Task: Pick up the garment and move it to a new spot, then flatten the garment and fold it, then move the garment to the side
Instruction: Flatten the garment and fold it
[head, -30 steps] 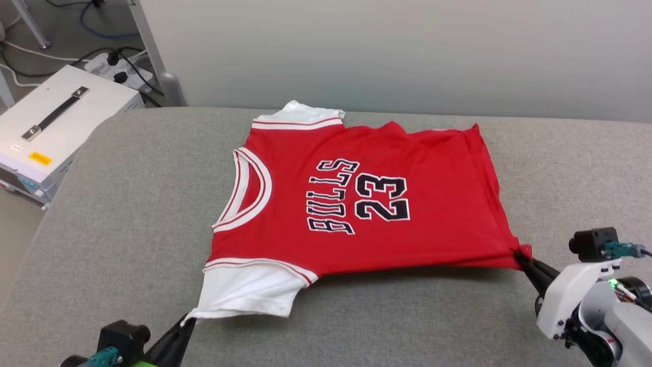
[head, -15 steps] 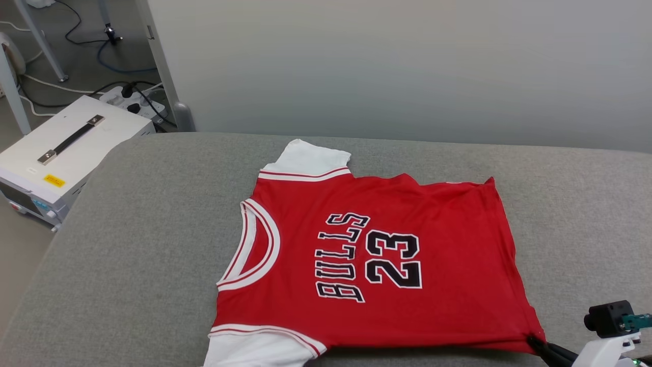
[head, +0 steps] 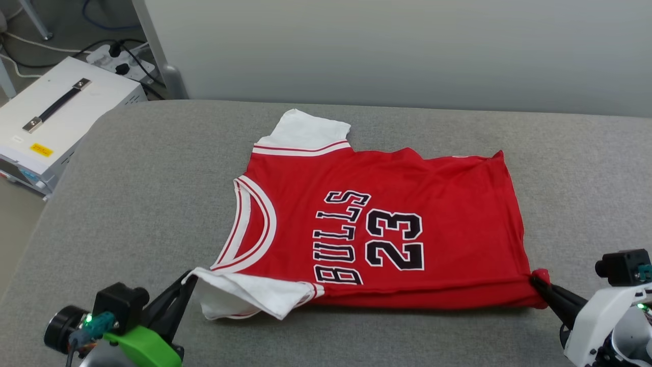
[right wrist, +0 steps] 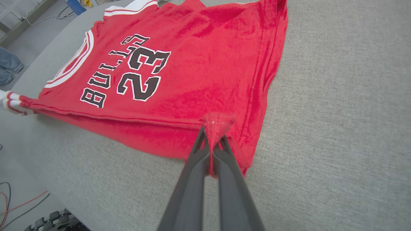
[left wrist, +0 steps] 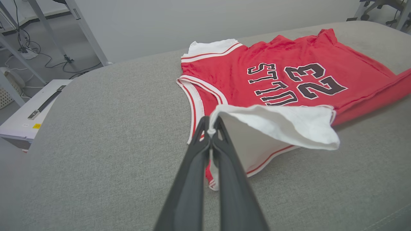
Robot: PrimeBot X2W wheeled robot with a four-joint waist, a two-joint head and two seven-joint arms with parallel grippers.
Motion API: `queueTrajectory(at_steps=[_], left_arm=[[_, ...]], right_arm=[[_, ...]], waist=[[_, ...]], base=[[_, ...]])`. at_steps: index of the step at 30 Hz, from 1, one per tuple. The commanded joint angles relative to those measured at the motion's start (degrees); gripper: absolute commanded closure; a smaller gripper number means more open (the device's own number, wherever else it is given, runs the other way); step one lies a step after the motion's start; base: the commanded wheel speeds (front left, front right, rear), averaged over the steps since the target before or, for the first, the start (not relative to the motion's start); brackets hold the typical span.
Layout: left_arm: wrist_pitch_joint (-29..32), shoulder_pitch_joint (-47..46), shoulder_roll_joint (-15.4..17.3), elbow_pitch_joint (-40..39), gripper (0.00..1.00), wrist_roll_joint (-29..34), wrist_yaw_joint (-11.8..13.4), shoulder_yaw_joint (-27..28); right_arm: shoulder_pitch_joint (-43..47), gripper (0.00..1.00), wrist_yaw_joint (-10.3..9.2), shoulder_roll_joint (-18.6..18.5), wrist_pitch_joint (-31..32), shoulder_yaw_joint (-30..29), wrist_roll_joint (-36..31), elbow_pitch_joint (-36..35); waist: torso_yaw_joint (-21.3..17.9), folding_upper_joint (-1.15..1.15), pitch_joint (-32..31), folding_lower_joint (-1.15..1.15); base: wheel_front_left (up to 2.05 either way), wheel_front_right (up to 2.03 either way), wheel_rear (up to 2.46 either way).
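We have the grey padded surface point(head: 127, 204) spreading out beyond both sets of fingers. The garment point(head: 407, 204) lies on it, stretched between our two grippers and reaching away ahead of them, chest print up. We judge it light, limp and a little stretchy. It will sag and fold wherever we are not holding it, and it looks likely to drag rather than slide on the textured cover, so lifting should beat pulling. Corners and seamed edges look like the best holds, since stitched trim gives the fingers something to bite.

Our left gripper point(head: 189, 279) is pinched closed on the edge of the near white sleeve point(head: 254, 295). The sleeve stands raised and curled over just past the fingertips, showing its underside in the left wrist view. Our right gripper point(head: 541, 285) is likewise closed tight on the hem corner point(head: 541, 275), a small red peak bunched at its tips. The far sleeve point(head: 305, 130) lies flat, well beyond both grippers.

We cannot tell how many layers each pinch holds, because the cloth hides that at the tips. The garment's back layer, and any creases under it, are hidden. Part of the side seam is covered by the curled sleeve. The far edge looks rippled, but whether it is folded under is hard to make out.
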Motion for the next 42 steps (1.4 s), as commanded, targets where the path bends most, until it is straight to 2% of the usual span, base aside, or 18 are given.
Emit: queueTrajectory(at_steps=[1, 8, 16, 29, 30, 31, 32, 39, 42], left_arm=[[0.3, -2.3, -0.7, 0.7, 1.00, 1.0, -0.6, -0.1], [2.9, -12.0, -3.7, 6.8, 1.00, 1.9, -3.4, -1.0], [6.9, -21.6, -5.4, 15.4, 1.00, 2.4, -7.1, -2.6], [5.4, -29.0, -9.1, 27.5, 1.00, 4.1, -9.2, -5.6], [4.6, -29.5, -9.3, 28.4, 0.59, 4.8, -9.0, -5.8], [3.9, -29.9, -9.5, 29.1, 0.37, 5.3, -8.8, -5.9], [3.5, -30.2, -9.9, 30.2, 0.00, 5.5, -8.6, -6.1], [-0.3, -30.2, -12.3, 34.8, 0.00, 3.4, -8.1, -4.5], [-1.5, -29.1, -12.9, 35.1, 0.00, 2.5, -7.7, -4.0]], right_arm=[[-1.4, 1.00, -0.05, 0.7, 0.5, -0.8, -1.0, -0.3], [-5.5, 1.00, -0.05, 4.4, 4.0, -4.6, -5.5, 1.4], [-11.2, 1.00, -0.05, 8.2, 7.6, -6.8, -10.8, 4.2], [-16.2, 1.00, -0.05, 12.7, 9.0, -6.4, -15.3, 10.6], [-16.5, 0.57, -0.05, 12.5, 8.3, -6.2, -16.2, 10.6], [-16.7, 0.00, -0.05, 12.4, 7.9, -6.3, -16.9, 10.8], [-16.9, 0.00, -0.05, 12.5, 7.6, -6.4, -17.4, 11.2], [-16.7, 0.00, -0.05, 12.7, 6.6, -6.6, -19.3, 10.3], [-15.3, 0.00, -0.05, 12.3, 8.9, -6.9, -21.2, 9.1]], waist=[[-0.2, 0.69, 1.6, 0.00], [-0.7, 0.69, 5.5, 0.00], [-1.7, 0.69, 10.0, 0.00], [-2.7, 0.69, 12.8, 0.00], [-2.6, 0.69, 12.9, 0.00], [-2.6, 0.69, 12.9, 0.00], [-2.5, 0.69, 12.8, 0.00], [-1.8, 0.69, 10.2, 0.00], [-1.3, 0.69, 8.4, 0.00]], base=[[0.00, 0.00, 0.00], [0.00, 0.00, 0.00], [0.00, 0.00, 0.00], [0.00, 0.00, 0.00], [0.00, 0.00, 0.00], [0.00, 0.00, 0.00], [0.00, 0.00, 0.00], [0.00, 0.00, 0.00], [0.00, 0.00, 0.00]])
